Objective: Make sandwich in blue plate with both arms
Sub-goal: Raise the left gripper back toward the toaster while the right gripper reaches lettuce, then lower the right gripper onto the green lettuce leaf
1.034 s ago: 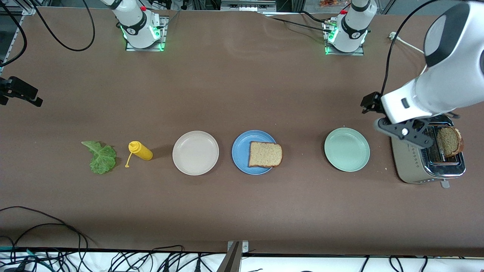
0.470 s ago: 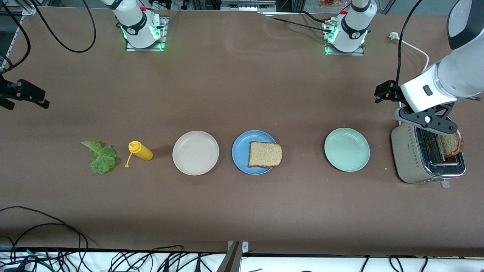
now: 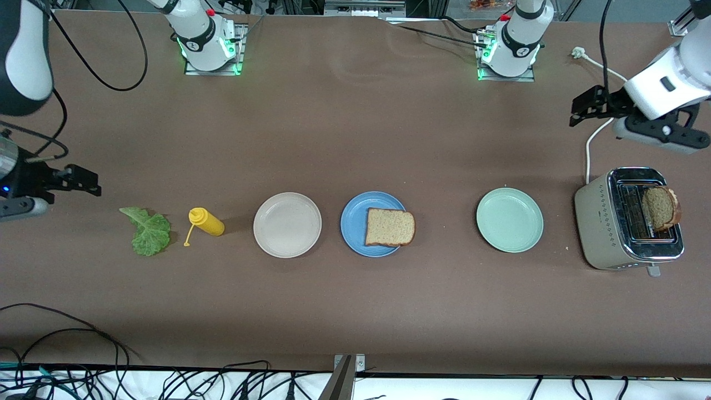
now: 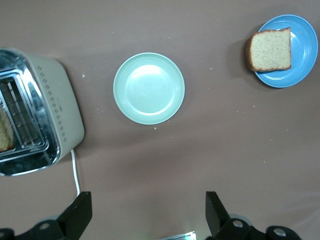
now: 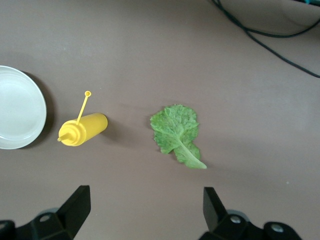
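Note:
The blue plate (image 3: 353, 223) sits mid-table with one brown bread slice (image 3: 390, 227) on it, toward the left arm's end. A second bread slice (image 3: 660, 208) stands in the toaster (image 3: 602, 222). The green lettuce leaf (image 3: 147, 230) lies on the table toward the right arm's end. My left gripper (image 3: 661, 135) is open and empty, up in the air over the table by the toaster's cable. My right gripper (image 3: 18, 204) is open and empty, over the table beside the lettuce. The left wrist view shows its gripper (image 4: 147, 215), the plate (image 4: 306, 55) and the bread (image 4: 270, 50). The right wrist view shows its gripper (image 5: 145, 205) and the lettuce (image 5: 176, 132).
A yellow squeeze bottle (image 3: 206, 221) lies between the lettuce and a beige plate (image 3: 287, 224). A pale green plate (image 3: 509, 219) sits between the blue plate and the toaster. The toaster's white cable (image 3: 597, 130) runs toward the robots' bases. Cables lie along the table's near edge.
My left gripper has lifted off the toaster and moved toward the robots' bases, leaving the slice in the slot. My right arm has come farther in toward the lettuce.

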Controlling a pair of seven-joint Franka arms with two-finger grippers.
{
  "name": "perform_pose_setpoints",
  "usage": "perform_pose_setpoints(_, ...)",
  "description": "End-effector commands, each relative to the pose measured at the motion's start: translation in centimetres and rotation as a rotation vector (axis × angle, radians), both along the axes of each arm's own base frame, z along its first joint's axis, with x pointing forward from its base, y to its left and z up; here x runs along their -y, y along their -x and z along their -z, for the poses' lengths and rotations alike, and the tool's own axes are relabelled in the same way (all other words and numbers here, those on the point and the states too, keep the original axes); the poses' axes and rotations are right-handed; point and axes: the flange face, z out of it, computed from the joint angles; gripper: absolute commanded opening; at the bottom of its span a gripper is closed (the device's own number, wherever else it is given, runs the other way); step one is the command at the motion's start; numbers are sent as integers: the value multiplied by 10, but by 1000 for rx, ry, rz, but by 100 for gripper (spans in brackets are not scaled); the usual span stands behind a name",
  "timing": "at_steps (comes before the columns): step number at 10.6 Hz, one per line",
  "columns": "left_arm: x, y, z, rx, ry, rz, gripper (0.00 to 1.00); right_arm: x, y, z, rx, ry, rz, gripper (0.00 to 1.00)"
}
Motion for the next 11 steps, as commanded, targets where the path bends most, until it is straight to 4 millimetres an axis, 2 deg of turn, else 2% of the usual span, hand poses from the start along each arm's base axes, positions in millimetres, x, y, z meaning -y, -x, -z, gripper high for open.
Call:
perform_pose_setpoints(1, -14, 16, -7, 6, 15, -30, 100, 5, -22, 40, 5, -20, -29, 100)
perform_pose_setpoints(4, -13, 21, -14, -34, 8, -33, 100, 26, -40, 87, 19, -63, -91, 100)
perform_pose_setpoints(6, -1, 21, -16, -32, -5, -7, 100, 38, -52, 107, 10, -62, -101, 100)
perform_pose_setpoints(10, 5, 13, -16, -30, -11, -22, 100, 40, -58, 171, -68, -63, -144, 100)
perform_pose_setpoints(11, 10, 13, -16, -30, -12, -15, 100, 40, -57, 180, -72, -63, -150, 100)
